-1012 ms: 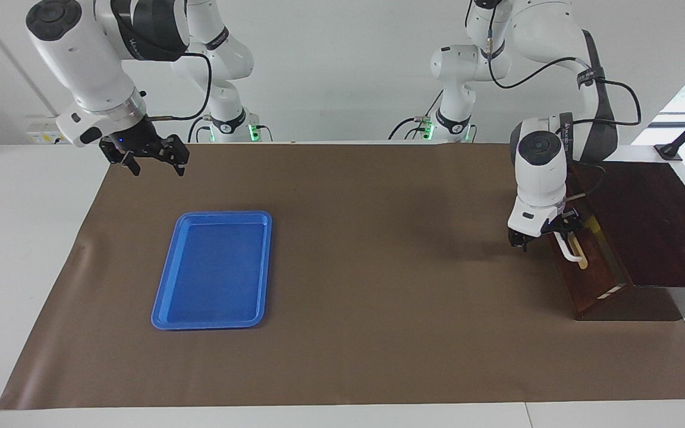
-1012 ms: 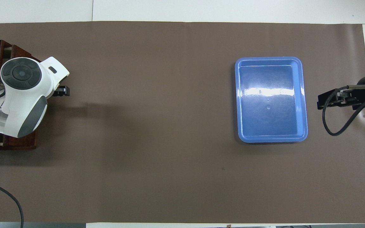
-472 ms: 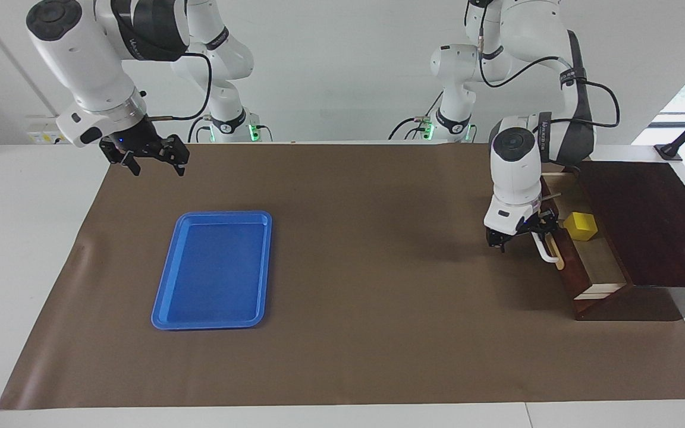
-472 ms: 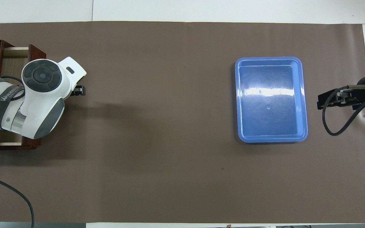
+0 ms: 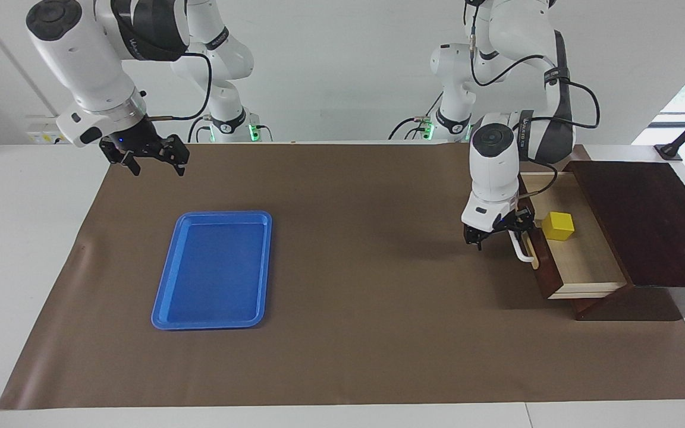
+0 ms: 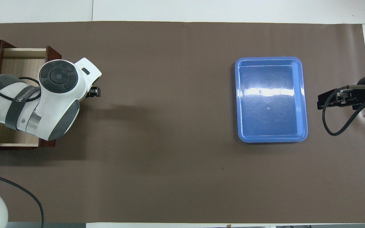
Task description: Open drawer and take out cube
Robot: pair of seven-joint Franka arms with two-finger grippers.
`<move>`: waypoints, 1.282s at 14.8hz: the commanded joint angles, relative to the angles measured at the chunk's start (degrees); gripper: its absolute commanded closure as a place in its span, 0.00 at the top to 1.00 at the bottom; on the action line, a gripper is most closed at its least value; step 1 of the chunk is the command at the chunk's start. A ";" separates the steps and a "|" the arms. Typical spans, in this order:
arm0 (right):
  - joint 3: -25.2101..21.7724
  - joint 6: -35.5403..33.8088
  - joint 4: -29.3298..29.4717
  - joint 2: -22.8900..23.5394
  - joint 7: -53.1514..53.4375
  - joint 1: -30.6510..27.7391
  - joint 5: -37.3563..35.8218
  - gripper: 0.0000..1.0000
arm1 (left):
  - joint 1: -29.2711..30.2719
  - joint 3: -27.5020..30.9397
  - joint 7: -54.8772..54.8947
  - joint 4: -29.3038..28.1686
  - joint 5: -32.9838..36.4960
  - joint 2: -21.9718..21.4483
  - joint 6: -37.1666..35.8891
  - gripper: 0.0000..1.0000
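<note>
Here the drawer (image 5: 580,261) stands pulled well out of its dark wooden box (image 5: 646,220) at the left arm's end of the bench (image 5: 378,356), its pale interior exposed. The cube (image 5: 558,226) lies inside the drawer, near its front panel. The left gripper (image 5: 500,235) sits at the white handle (image 5: 519,248), its fingers spread wide about the bar. The right gripper (image 5: 151,156), fingers apart and holding nothing, hangs over the brown mat (image 6: 169,158) at the right arm's end, near the blue tray (image 6: 271,99).
</note>
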 commanded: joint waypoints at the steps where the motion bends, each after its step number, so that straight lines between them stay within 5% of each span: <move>1: 0.49 -0.48 -1.05 -1.20 -0.62 -0.78 -0.94 1.00 | -1.37 0.09 -1.39 1.21 -1.57 0.89 -1.57 1.00; 4: 0.49 -0.48 -1.05 -1.20 -0.62 -0.78 -0.94 1.00 | -1.19 0.09 -1.31 3.21 -1.83 0.80 -3.75 1.00; 11: 0.40 -0.48 -1.05 -1.20 -0.54 -0.87 -0.94 1.00 | 0.12 0.88 -4.37 22.02 -12.63 3.79 -20.01 1.00; 19: 0.49 -0.48 -1.05 -1.20 -0.97 -0.17 -0.94 1.00 | 11.72 2.11 -27.00 22.39 -19.59 0.10 -20.90 1.00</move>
